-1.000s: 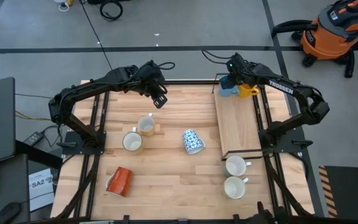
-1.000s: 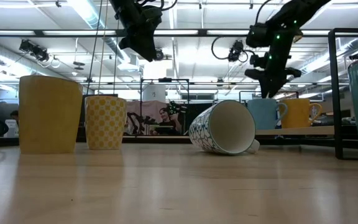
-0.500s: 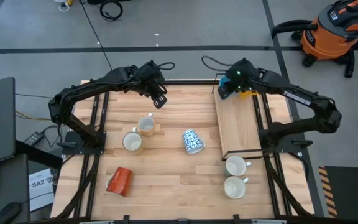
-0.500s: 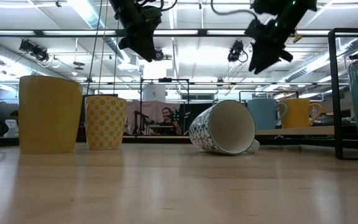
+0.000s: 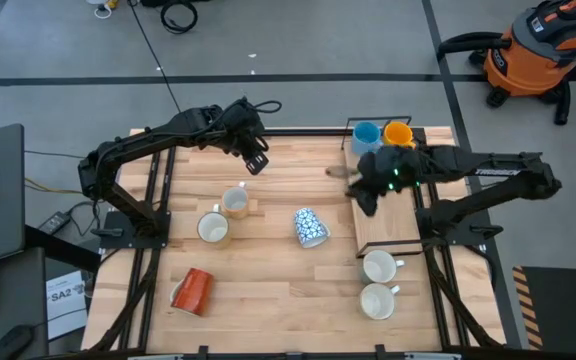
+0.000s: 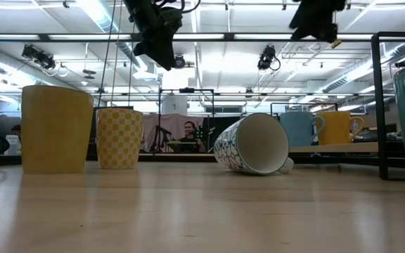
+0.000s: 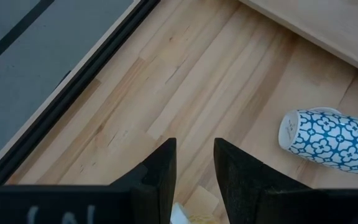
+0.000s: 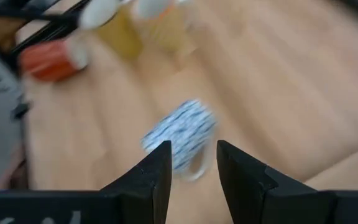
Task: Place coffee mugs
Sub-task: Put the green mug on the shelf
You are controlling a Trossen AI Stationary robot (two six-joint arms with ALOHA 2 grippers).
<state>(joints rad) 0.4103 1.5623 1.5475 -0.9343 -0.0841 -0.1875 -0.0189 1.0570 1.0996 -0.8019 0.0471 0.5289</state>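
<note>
Right gripper point(image 5: 361, 190): fingers slightly parted, nothing between them, hanging over the near-left edge of the raised board point(image 5: 383, 215). Just to its left, the blue-patterned mug point(image 5: 310, 227) lies on its side mid-table. On the board's far end stand the light blue mug point(image 5: 366, 133) and the yellow mug point(image 5: 398, 133), side by side. Left gripper point(image 5: 258, 160), fingers a little apart and empty, hovers at the table's far side. Two yellow mugs point(image 5: 224, 214) stand left, a red mug point(image 5: 193, 290) lies near-left, two white-lined mugs point(image 5: 379, 283) sit near-right.
</note>
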